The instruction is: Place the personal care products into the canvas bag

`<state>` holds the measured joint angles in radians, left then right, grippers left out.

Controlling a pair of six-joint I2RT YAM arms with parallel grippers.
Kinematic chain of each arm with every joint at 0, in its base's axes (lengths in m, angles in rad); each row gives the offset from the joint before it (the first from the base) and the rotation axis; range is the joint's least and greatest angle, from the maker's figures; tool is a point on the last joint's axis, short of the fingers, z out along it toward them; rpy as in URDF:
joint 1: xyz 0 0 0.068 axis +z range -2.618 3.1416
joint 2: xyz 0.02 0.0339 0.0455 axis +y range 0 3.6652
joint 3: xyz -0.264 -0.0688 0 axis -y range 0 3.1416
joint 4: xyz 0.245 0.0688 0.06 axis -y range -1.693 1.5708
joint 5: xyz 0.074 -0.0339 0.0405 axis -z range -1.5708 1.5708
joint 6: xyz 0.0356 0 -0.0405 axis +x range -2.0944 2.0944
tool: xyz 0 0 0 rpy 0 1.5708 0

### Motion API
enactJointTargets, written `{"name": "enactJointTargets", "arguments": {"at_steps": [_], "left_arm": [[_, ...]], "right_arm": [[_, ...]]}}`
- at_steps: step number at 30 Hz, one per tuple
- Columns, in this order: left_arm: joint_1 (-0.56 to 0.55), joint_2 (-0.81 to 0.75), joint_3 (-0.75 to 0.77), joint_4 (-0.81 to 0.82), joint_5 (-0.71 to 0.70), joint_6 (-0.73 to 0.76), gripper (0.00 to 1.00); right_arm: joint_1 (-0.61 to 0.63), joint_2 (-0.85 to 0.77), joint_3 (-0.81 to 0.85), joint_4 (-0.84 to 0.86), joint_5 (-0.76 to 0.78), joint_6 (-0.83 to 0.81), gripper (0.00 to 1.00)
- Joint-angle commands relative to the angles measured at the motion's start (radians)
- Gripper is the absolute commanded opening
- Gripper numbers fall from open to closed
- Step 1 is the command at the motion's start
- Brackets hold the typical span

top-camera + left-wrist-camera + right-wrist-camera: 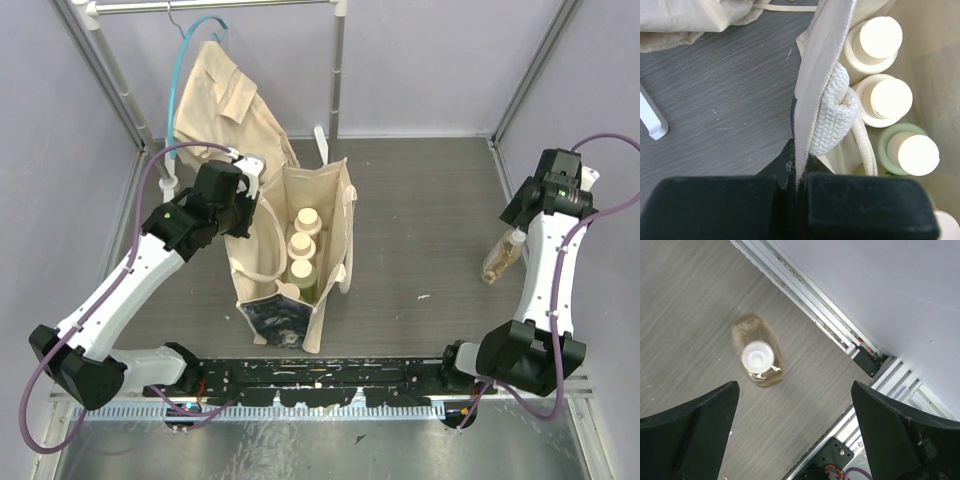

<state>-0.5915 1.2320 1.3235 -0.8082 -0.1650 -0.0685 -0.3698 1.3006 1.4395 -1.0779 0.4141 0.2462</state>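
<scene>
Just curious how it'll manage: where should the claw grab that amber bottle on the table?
I'd come straight down from above: the amber bottle stands upright below the open right gripper. Close on the body under the cap, across its two flatter sides, since the body is oval.

There is one bag [330,195] on the worktop [430,200], and it has two handles [836,112]. Inside it, three caps show in a row: two cream bottles [307,221] and one green bottle [300,272]. There may be a fourth at the near end of the row, but only a pale edge of it shows in either view. Outside the bag stands one amber bottle [503,255]. That makes four bottles for certain, perhaps five. At the back, one shirt [225,100] hangs on one hanger [195,35] from one rail [215,6]. There are two arms [130,290].
</scene>
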Motion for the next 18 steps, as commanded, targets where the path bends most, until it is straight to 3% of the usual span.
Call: {"name": "enactJointTargets", "arguments": {"at_steps": [1, 18], "left_arm": [[0.01, 0.01, 0.038, 0.099, 0.036, 0.035, 0.0], [0.021, 0.03, 0.048, 0.076, 0.031, 0.058, 0.0]], "right_arm": [[-0.052, -0.028, -0.074, 0.038, -0.06, -0.051, 1.0], [-0.1, 0.031, -0.291, 0.312, -0.216, -0.107, 1.0]]}}
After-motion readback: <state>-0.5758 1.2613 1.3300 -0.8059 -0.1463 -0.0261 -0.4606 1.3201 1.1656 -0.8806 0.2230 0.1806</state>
